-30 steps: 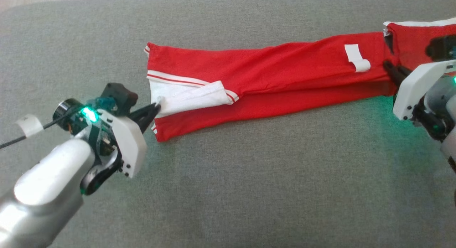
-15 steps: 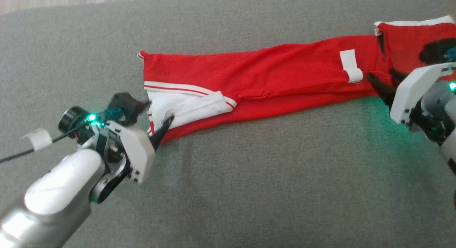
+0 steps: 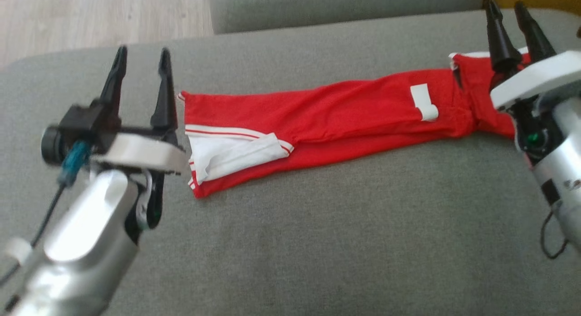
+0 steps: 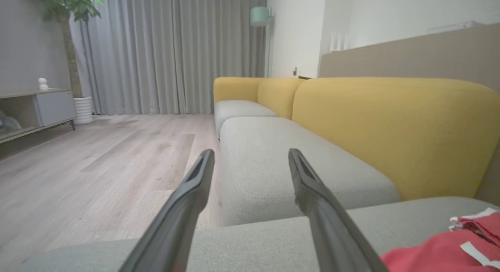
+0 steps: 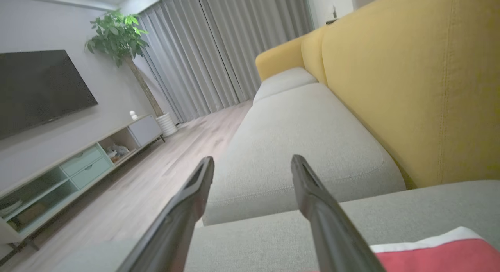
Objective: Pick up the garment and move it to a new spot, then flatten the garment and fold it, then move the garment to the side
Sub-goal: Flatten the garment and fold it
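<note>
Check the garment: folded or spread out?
Folded: the garment lies as a long narrow strip on the sofa cushion, one red layer overlapping another.

The left gripper (image 3: 143, 50) and right gripper (image 3: 504, 5) have come off the garment (image 3: 340, 107) and risen, jaws apart.

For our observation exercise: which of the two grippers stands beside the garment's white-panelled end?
The left gripper, open, stands beside the white panel of the red garment. The right gripper, also open, is at the opposite end.
</note>
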Robot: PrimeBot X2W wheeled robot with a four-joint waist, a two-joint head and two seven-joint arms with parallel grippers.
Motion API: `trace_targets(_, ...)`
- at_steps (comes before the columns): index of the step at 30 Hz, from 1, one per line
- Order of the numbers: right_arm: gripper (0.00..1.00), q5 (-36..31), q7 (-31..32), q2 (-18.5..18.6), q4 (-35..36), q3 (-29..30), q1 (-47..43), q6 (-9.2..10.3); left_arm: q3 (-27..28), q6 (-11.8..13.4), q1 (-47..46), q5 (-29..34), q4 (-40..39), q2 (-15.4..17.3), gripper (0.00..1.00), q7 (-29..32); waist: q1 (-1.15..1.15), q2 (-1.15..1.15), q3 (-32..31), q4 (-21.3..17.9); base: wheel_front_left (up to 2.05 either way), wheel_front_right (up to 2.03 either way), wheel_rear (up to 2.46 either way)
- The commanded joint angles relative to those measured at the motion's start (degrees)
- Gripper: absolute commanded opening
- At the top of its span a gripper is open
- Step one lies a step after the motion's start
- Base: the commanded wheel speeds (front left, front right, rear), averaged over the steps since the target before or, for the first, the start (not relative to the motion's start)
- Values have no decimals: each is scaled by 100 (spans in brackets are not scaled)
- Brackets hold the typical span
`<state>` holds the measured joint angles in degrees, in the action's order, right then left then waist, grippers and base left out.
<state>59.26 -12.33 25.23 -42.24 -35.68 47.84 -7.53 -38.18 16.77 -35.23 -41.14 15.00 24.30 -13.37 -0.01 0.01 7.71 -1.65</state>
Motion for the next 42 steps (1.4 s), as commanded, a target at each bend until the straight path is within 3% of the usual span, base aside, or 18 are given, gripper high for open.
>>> trace_targets(1, 100, -175, -152, -82, 82, 118, -178, 4, 381, 87, 35, -9, -150, 91, 100, -98, 1, -1, -123, -8, 0, 0, 0)
trace_targets(4, 100, -775, -256, -309, 48, 580, -477, 4, 655, 184, 445, 130, -261, -87, 100, -155, 1, -1, -233, 9, 0, 0, 0)
trace_targets(8, 100, -2000, -264, -876, 606, 1894, -1305, 4, 1066, 156, 1089, 513, -572, -484, 100, -161, 1, -1, -344, 61, 0, 0, 0)
trace_targets(13, 100, -3273, -265, -1807, 1401, 2944, -2620, 4, 1294, -54, 1853, 1122, -606, -944, 100, -162, 1, -1, -418, 108, 0, 0, 0)
trace_targets(16, 100, -3637, -265, -2081, 1650, 3227, -3113, 4, 1505, -241, 2177, 1358, -537, -1213, 100, -162, 1, -1, -383, 144, 0, 0, 0)
trace_targets(21, 100, -3843, -266, -2208, 1838, 3340, -3359, 4, 1820, -563, 2294, 1783, -450, -1532, 100, -163, 1, -1, -223, 228, 0, 0, 0)
trace_targets(27, 100, -4109, 49, -2227, 1754, 3671, -2937, 4, 2079, -872, 2088, 2165, -400, -1770, 100, -163, 1, -1, 184, 330, 0, 0, 0)
trace_targets(31, 100, -4030, 481, -2231, 1393, 4182, -2549, 4, 2131, -1006, 1983, 2297, -343, -1864, 100, -163, 1, -1, 378, 394, 0, 0, 0)
trace_targets(36, 100, -3748, 996, -2234, 397, 5035, -1979, 4, 2172, -1175, 1873, 2449, -217, -1997, 100, -163, 1, -1, 596, 544, 0, 0, 0)
trace_targets(42, 100, -3814, 923, -2234, -501, 5445, -1504, 4, 2220, -1285, 1827, 2529, -164, -2091, 100, -163, 1, -1, 722, 622, 0, 0, 0)
